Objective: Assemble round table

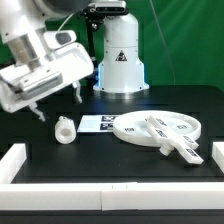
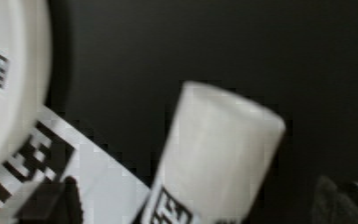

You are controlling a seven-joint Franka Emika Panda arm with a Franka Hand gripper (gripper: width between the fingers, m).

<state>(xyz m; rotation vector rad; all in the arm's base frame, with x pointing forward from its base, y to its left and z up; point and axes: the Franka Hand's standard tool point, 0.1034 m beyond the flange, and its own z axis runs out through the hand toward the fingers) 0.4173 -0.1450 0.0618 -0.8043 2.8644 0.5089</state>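
The short white cylinder post (image 1: 65, 128) lies on its side on the black table, to the exterior view's left of the round disc (image 1: 150, 126). The X-shaped cross base (image 1: 172, 141) rests on the disc and sticks out over its near edge. My gripper (image 1: 60, 106) hangs open and empty just above the post, touching nothing. In the wrist view the post (image 2: 220, 150) lies between my dark fingertips (image 2: 51, 200), with the disc's rim (image 2: 7, 80) at one side.
The marker board (image 1: 100, 124) lies flat between post and disc and also shows in the wrist view (image 2: 60, 160). White border rails (image 1: 110, 192) edge the table's front and sides. The robot's white base (image 1: 120, 55) stands at the back.
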